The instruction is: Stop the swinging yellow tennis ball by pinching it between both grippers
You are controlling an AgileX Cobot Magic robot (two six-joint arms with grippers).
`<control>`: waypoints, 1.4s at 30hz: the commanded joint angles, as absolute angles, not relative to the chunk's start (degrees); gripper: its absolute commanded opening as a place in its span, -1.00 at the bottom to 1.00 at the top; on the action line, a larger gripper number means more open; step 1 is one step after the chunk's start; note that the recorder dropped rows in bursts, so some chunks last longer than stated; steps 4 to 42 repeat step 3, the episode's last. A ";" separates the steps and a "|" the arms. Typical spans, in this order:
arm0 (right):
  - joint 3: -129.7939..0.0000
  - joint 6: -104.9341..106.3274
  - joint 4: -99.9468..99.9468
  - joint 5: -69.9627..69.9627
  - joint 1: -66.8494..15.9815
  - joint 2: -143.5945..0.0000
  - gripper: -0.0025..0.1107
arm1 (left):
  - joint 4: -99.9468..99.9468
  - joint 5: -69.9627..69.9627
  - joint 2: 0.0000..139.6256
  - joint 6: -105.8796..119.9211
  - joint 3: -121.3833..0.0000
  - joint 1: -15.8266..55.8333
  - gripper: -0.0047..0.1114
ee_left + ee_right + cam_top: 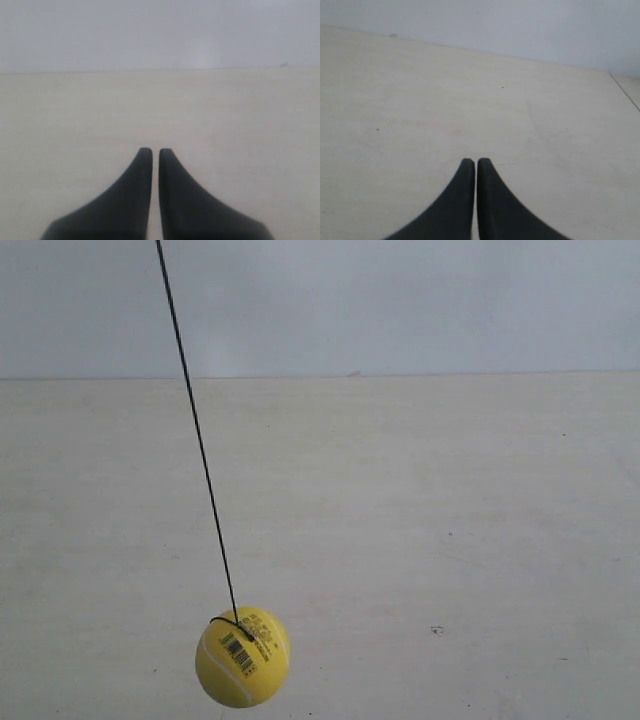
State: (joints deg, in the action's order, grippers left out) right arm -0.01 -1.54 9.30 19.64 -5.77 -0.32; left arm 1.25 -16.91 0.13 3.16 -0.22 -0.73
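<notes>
The yellow tennis ball (pixel 243 656) hangs low at the left of the exterior view on a thin black string (pixel 196 430) that slants up to the top edge. Its barcode faces the camera. Neither arm shows in the exterior view. In the left wrist view my left gripper (pixel 151 151) is shut, its black wedge jaws almost touching, with nothing between them and only bare table ahead. In the right wrist view my right gripper (pixel 471 161) is shut the same way, empty. The ball appears in neither wrist view.
A pale wooden table (pixel 450 520) fills the scene and meets a light grey wall (pixel 400 300) at the back. A table edge (pixel 624 92) runs at the far right of the right wrist view. A small dark speck (pixel 436 630) lies on the table.
</notes>
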 commanded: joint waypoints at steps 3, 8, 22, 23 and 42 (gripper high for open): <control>0.00 -1.38 9.63 19.04 -5.87 0.00 -0.96 | 1.86 -16.71 0.00 3.02 0.00 -0.98 -0.84; 0.00 -1.38 9.63 19.04 -5.87 0.00 -0.96 | 1.86 -16.71 0.00 3.02 0.00 -0.98 -0.84; 0.00 -1.38 9.63 19.04 -5.87 0.00 -0.96 | 1.86 -16.71 0.00 3.02 0.00 -0.98 -0.84; 0.00 -1.38 9.63 19.04 -5.87 0.00 -0.96 | 1.86 -16.71 0.00 3.02 0.00 -0.98 -0.84; 0.00 -1.38 9.63 19.04 -5.87 0.00 -0.96 | 1.86 -16.71 0.00 3.02 0.00 -0.98 -0.84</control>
